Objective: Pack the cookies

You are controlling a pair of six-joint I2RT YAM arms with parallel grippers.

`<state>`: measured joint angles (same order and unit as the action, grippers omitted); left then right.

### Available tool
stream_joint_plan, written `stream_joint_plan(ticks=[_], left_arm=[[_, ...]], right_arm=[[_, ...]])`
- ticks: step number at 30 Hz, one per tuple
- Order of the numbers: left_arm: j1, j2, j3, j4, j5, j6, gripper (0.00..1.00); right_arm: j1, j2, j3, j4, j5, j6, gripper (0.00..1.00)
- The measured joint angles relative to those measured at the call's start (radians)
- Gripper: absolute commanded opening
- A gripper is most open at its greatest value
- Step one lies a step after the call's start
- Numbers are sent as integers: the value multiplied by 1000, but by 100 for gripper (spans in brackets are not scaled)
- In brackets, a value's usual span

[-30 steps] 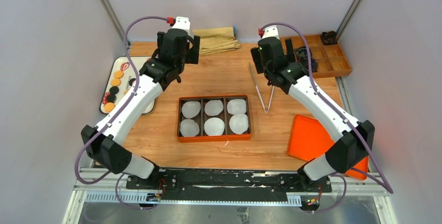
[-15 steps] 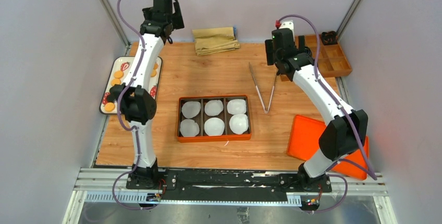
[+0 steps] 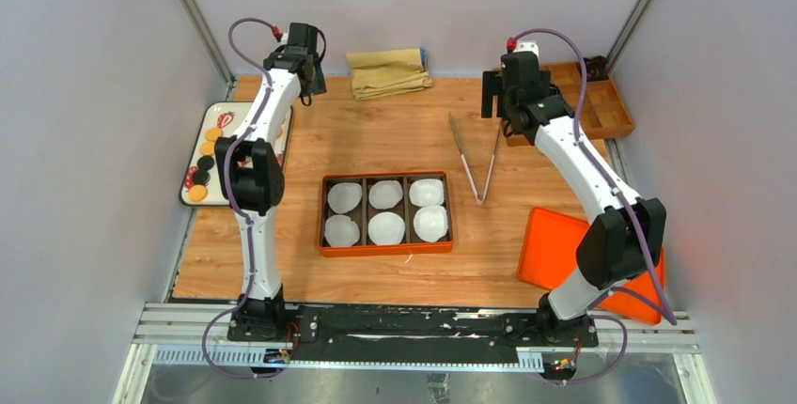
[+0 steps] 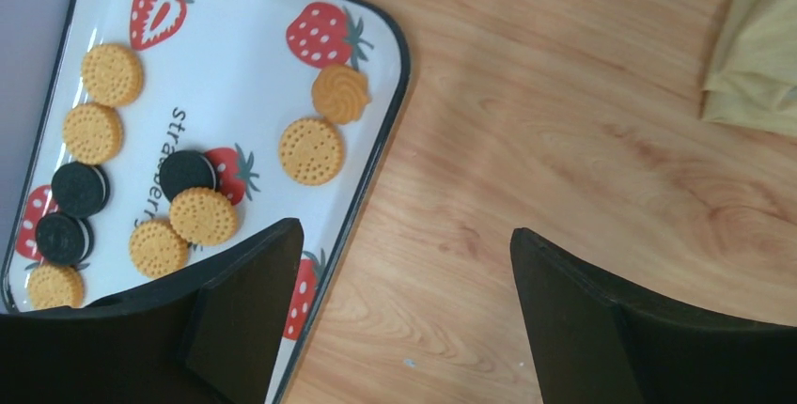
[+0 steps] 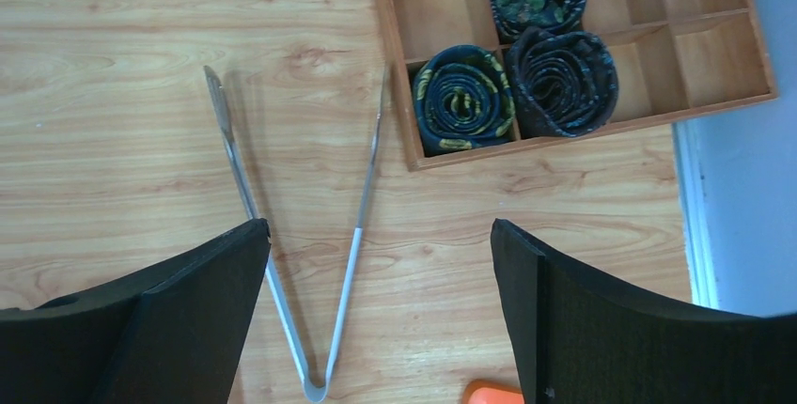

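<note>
The cookies lie on a white strawberry-print tray at the table's left edge. In the left wrist view they are several golden-orange biscuits and three black ones. My left gripper is open and empty, high over the table's back left beside the tray's far corner; its jaws stand wide apart over bare wood. My right gripper is open and empty above the metal tongs; in the right wrist view the tongs lie between its jaws.
An orange box with several white paper cups sits mid-table. An orange lid lies front right. A wooden divider tray with rolled dark cloths stands back right. A folded beige cloth lies at the back.
The left arm came down over the table's back left. The right arm moved only a little, over the tongs. Nothing was picked up.
</note>
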<state>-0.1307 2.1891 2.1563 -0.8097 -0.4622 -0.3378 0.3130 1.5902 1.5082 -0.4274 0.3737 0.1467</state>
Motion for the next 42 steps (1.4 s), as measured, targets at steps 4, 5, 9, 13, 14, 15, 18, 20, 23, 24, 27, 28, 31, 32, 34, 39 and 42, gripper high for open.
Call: stream_joint_plan(ticks=[4, 5, 9, 13, 14, 15, 18, 20, 23, 24, 27, 28, 31, 32, 34, 39, 42], left_arm=[[13, 2, -43, -21, -18, -3, 78], [21, 5, -55, -25, -18, -4, 77], [58, 45, -77, -37, -18, -5, 69], [92, 119, -75, -40, 2, -3, 69], [98, 140, -72, -41, 8, -3, 69], [101, 158, -71, -43, 12, -3, 69], [102, 200, -71, -51, 27, -2, 66], [101, 214, -71, -54, 38, 3, 64], [98, 214, -69, -52, 56, 8, 56], [97, 214, -69, -53, 60, 9, 52], [97, 215, -69, -54, 76, 10, 48], [97, 215, -69, -54, 78, 12, 46], [99, 215, -69, -55, 87, 13, 46], [100, 216, -69, -55, 90, 13, 46], [101, 219, -68, -55, 96, 13, 48], [101, 225, -63, -57, 92, 16, 39], [102, 234, -46, -73, 76, 27, 21]], right_arm=[[0, 0, -1, 0, -50, 22, 88], [0, 0, -2, 1, -63, 27, 88], [0, 0, -19, 1, -106, 44, 88], [0, 0, -35, -1, -119, 47, 86], [0, -1, -37, 0, -120, 48, 86], [0, -2, -39, 0, -122, 48, 86], [0, -7, -42, 2, -130, 52, 85], [0, -7, -42, 3, -139, 56, 84], [0, -7, -48, 8, -148, 63, 82], [0, -7, -50, 8, -150, 64, 82], [0, -7, -53, 9, -154, 68, 81], [0, -7, -54, 9, -154, 68, 81], [0, -7, -55, 9, -155, 68, 81], [0, -7, -55, 9, -155, 68, 81], [0, -7, -55, 9, -155, 68, 81], [0, -7, -55, 9, -156, 69, 81], [0, -7, -55, 9, -157, 71, 80]])
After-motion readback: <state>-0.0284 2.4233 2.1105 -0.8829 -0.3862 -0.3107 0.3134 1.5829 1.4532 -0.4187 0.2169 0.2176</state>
